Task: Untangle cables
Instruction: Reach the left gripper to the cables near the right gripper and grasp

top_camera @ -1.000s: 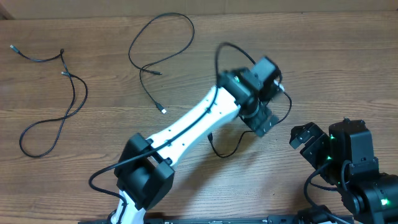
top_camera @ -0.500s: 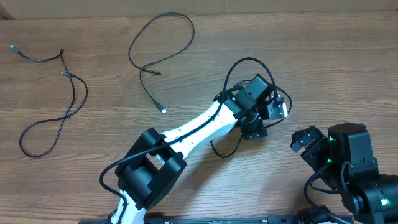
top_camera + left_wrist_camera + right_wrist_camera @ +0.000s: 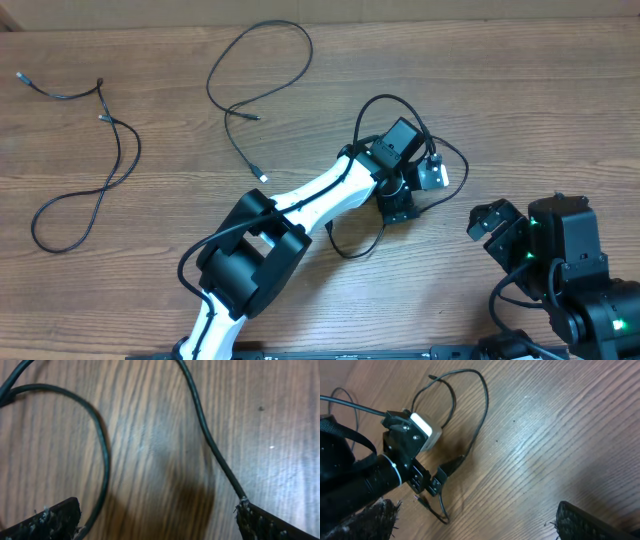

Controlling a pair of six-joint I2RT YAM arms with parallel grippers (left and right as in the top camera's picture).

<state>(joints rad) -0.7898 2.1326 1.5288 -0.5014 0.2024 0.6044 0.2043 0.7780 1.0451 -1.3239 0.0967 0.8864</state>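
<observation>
left end effector [image 3: 398, 205]: released, jaws spread wide, pointing down at the brown wood-grain bench [image 3: 520, 90], nothing clamped.
cable A: thin black flexible cord with a small plug tip [image 3: 209, 442], flat on the bench directly under the left end effector.
cable A, overhead: slack curves out from under the left end effector on its lower-left side and its right side.
cable A, left wrist view: two strands lie inside the open jaws. One runs down to the tip of the right finger [image 3: 272, 527]. The other curls round and ends by the left finger [image 3: 50, 522]. Contact with the pads: cannot tell.
cable B: thin black cord in an open loop [image 3: 309, 52], up and to the left of the left end effector, well apart from it.
cable C: thin black cord in a long loose loop [image 3: 137, 152], far left of the left end effector. One strand or two: cannot tell.
right end effector [image 3: 490, 222]: released, jaws wide, bare bench between its fingers. It sits to the lower right of the left end effector, apart from it and off cable A.
left arm: white shell with black joints [image 3: 320, 195], reaching diagonally up to the left end effector.
</observation>
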